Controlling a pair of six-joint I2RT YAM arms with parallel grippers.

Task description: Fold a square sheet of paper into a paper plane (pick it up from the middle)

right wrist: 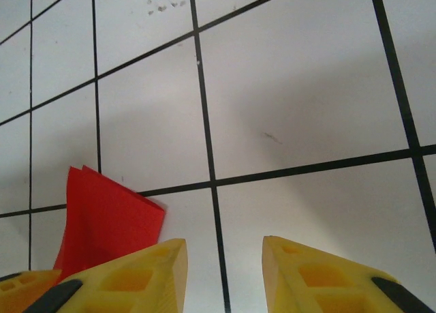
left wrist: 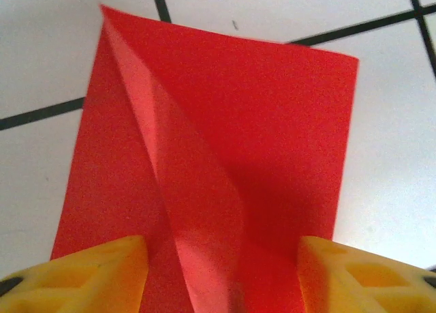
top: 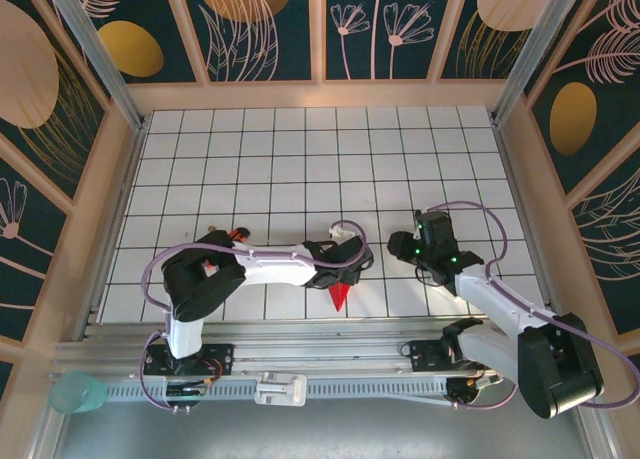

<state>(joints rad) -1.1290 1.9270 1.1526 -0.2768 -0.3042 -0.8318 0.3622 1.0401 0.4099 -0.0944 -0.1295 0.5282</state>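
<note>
1. The paper [left wrist: 272,122] lies on the table [left wrist: 388,163] right under the left gripper [left wrist: 221,258]. Its long axis runs straight ahead from the fingers, and a raised crease runs from its far left corner back between the jaws.
2. The left gripper stands wide, one finger over each long edge, pinching nothing (my guess: it must narrow on the crease to lift).
3. The right gripper [right wrist: 225,258] is narrowly parted and empty, with the paper just to its left. The left arm is nearer.
4. A teal cup [top: 75,391] sits off the table at the near left corner, contents unclear.
</note>
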